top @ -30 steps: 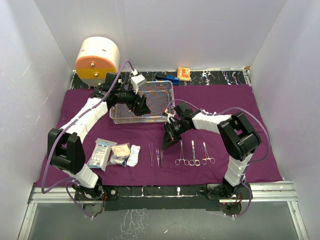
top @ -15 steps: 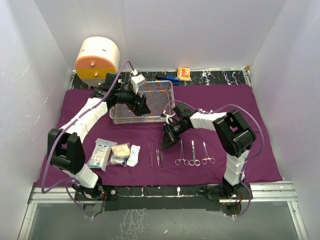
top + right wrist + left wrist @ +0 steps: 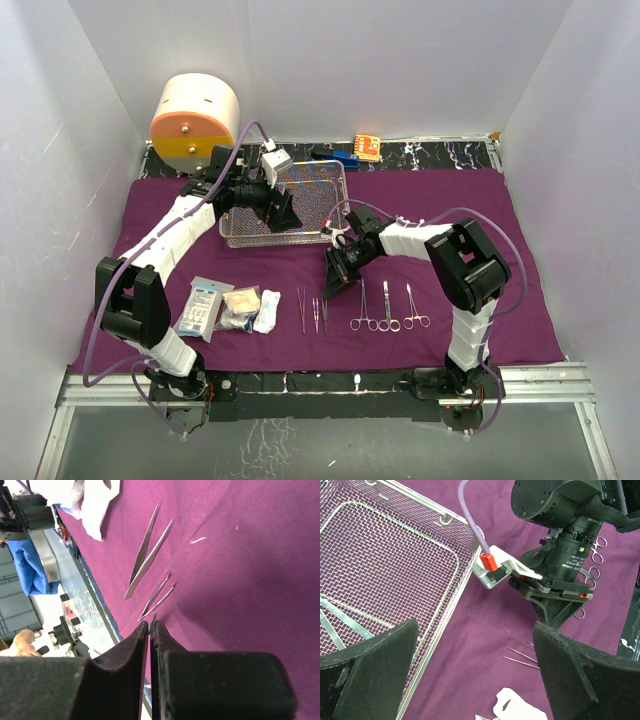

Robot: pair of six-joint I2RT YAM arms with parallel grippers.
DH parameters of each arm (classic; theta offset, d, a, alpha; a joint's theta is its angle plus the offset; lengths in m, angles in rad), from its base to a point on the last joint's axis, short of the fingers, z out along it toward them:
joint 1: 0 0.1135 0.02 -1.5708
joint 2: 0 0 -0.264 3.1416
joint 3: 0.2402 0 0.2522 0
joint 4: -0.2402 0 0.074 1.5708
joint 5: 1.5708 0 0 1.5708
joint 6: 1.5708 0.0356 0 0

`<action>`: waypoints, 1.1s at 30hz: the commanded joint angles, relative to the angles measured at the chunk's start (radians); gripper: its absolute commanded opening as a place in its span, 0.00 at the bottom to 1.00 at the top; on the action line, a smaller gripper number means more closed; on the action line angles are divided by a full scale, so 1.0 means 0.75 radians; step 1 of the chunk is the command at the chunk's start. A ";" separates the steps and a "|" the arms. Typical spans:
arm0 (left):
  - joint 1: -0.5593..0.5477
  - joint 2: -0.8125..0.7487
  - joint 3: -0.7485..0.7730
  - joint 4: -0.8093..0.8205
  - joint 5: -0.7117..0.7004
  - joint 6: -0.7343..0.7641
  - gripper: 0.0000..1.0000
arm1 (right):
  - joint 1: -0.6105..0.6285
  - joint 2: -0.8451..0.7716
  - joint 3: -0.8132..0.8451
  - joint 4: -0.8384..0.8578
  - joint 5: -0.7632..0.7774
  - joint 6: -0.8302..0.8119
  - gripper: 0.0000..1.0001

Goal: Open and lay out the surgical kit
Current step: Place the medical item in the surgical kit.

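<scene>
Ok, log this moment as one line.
left claw: open, above mesh tray | right claw: shut, low over purple cloth beside tweezers | forceps: laid out

Deep purple cloth wrap (image 3: 440, 200) all over; silver wire-mesh tray (image 3: 280, 241) gleaming; drum (image 3: 195, 120) cream above, orange below; black tabletop (image 3: 440, 155) veined white; packet (image 3: 203, 305) blue-and-white.

— How are the two arms built?
— The left arm (image 3: 175, 230) and right arm (image 3: 415, 240) have white shells, black joints and a lilac cable (image 3: 468, 510) along each.
— The pincers?
— Left pincer (image 3: 475, 680) and right pincer (image 3: 150, 625) have matt black wedge fingers.
</scene>
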 commanded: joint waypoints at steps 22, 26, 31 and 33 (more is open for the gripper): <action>0.009 0.000 0.006 0.017 0.064 -0.007 0.98 | 0.007 -0.014 0.079 -0.059 0.221 -0.043 0.10; 0.009 -0.003 0.000 0.019 0.064 -0.007 0.98 | 0.019 -0.034 0.078 -0.055 0.246 -0.025 0.04; 0.009 -0.005 0.000 0.021 0.062 -0.007 0.98 | 0.038 -0.052 0.095 -0.061 0.281 0.011 0.00; 0.009 -0.006 -0.001 0.021 0.064 -0.009 0.98 | 0.042 -0.054 0.100 -0.066 0.299 0.026 0.00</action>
